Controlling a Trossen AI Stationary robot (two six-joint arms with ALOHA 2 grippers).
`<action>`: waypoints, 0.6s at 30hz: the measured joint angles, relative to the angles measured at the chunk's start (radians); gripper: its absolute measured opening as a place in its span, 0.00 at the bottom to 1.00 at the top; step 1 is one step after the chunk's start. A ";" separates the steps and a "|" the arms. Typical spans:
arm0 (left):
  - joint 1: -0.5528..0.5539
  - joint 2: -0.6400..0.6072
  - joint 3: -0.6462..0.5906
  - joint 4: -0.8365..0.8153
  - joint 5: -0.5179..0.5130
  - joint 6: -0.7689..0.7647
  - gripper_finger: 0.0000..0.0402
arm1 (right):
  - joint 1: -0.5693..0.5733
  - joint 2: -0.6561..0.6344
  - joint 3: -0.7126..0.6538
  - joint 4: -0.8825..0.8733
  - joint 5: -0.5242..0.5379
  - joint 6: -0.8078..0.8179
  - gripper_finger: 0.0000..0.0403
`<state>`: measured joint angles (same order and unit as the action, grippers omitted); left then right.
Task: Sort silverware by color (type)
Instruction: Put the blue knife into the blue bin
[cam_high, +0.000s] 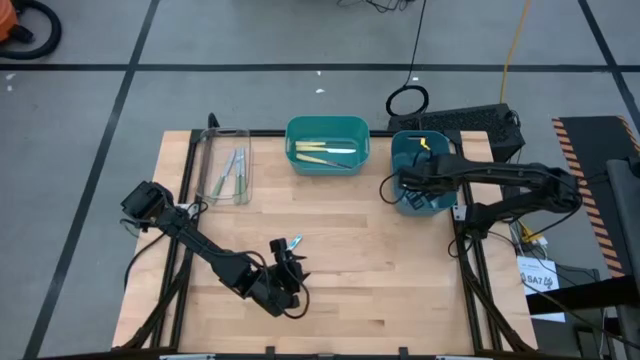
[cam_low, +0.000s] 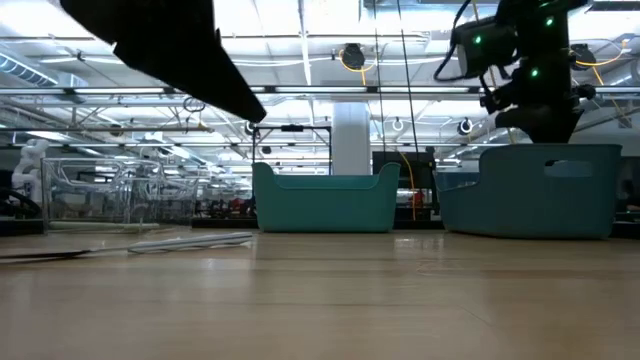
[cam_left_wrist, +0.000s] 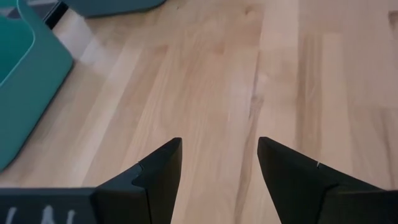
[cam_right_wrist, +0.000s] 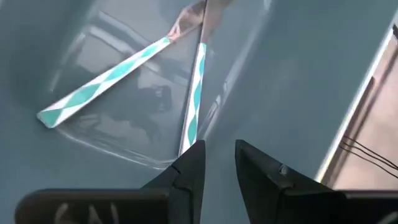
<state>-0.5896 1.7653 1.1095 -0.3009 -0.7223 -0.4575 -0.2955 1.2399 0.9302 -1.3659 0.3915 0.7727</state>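
Observation:
A light blue-handled utensil (cam_high: 293, 242) lies flat on the wood table, seen side-on in the low view (cam_low: 190, 242). My left gripper (cam_high: 290, 262) is open just near of it, over bare wood (cam_left_wrist: 219, 146). Two utensils with light blue patterned handles (cam_right_wrist: 102, 84) (cam_right_wrist: 194, 93) lie on the floor of the blue bin (cam_high: 420, 172). My right gripper (cam_right_wrist: 219, 149) is open with a narrow gap, about level with that bin's rim. Yellow-handled utensils (cam_high: 325, 152) lie in the teal bin (cam_high: 327, 128). Pale green ones (cam_high: 233, 172) lie in the clear tray (cam_high: 212, 150). My right gripper has one fingertip (cam_right_wrist: 194, 155) over the handle end (cam_right_wrist: 185, 140) of a utensil lying in the blue bin; I cannot tell whether it touches. Nothing sits between the two fingers.
The three containers stand in a row along the table's far edge. The blue bin's walls (cam_right_wrist: 298, 74) reach up to about my right gripper's fingertips. A black keyboard (cam_high: 465, 122) lies beyond the far right corner. Bare wood spreads across the middle and the near right of the table (cam_high: 400, 280).

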 joint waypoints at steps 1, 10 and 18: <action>0.000 0.000 0.000 -0.014 0.000 -0.012 0.54 | 0.004 -0.016 0.001 0.000 0.001 0.000 0.21; 0.000 0.000 0.000 -0.163 0.000 -0.159 0.54 | 0.196 -0.188 0.076 0.080 0.017 0.097 0.21; -0.001 0.000 -0.061 -0.198 0.001 -0.265 0.54 | 0.500 -0.220 0.076 0.357 0.134 0.035 0.21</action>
<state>-0.5907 1.7653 1.0484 -0.4988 -0.7212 -0.7225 0.2042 1.0202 1.0065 -1.0090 0.5256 0.8078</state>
